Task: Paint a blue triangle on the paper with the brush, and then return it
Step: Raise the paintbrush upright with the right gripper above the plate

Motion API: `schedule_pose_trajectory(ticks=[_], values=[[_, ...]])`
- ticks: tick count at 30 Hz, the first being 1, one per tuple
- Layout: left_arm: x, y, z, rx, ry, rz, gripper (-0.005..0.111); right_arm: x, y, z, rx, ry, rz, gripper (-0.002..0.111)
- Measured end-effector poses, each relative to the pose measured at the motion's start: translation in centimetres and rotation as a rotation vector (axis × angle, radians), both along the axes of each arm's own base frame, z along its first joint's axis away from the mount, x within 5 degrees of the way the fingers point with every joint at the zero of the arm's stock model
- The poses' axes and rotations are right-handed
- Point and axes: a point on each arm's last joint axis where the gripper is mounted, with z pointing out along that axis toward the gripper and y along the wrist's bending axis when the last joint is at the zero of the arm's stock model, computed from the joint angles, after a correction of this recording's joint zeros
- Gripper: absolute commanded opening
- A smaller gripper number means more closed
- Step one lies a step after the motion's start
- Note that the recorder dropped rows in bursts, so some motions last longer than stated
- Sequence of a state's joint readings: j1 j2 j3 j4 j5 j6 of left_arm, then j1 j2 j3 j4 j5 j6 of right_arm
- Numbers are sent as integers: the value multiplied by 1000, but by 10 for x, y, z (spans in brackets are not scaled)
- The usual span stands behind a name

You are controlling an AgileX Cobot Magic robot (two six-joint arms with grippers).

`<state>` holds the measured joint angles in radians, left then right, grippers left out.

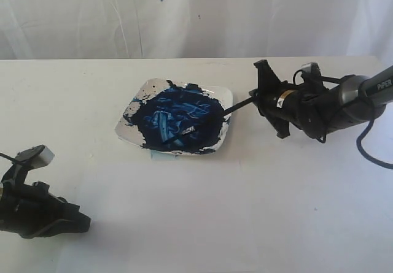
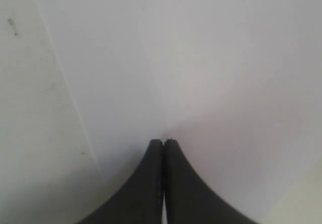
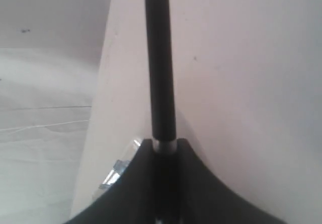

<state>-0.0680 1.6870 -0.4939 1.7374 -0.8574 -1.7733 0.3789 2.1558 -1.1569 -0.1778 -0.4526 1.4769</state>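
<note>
My right gripper (image 1: 256, 95) is shut on the upper end of the brush (image 1: 239, 105). The thin black brush slants down and left onto the white square plate (image 1: 224, 95), and its tip lies in the dark blue paint (image 1: 178, 119). Seen from the right wrist, the black handle (image 3: 160, 63) sticks out past the shut jaws of the right gripper (image 3: 163, 142). At the table's near left my left gripper (image 1: 77, 224) rests shut and empty. The left wrist view has it (image 2: 164, 141) over the white paper (image 2: 201, 83). No blue triangle shows.
The off-white table (image 1: 73, 101) runs back to a white curtain (image 1: 196, 15). The right arm (image 1: 344, 98) and its cable reach in from the right edge. The paper's edge (image 2: 65, 83) runs beside the left gripper.
</note>
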Motion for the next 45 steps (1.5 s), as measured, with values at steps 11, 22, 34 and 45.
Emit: schedule_pose_trajectory(ticks=[11,22,34,45], values=[[0,0,0,0,0,0,0,11,-5,18,-114,-270,-18,0],[0,0,0,0,0,0,0,18,1,44,-242,-577,45,0],[0,0,0,0,0,0,0,14,10,79,-505,-721,237,0],[0,0,0,0,0,0,0,7,14,99,-610,-835,329,0]])
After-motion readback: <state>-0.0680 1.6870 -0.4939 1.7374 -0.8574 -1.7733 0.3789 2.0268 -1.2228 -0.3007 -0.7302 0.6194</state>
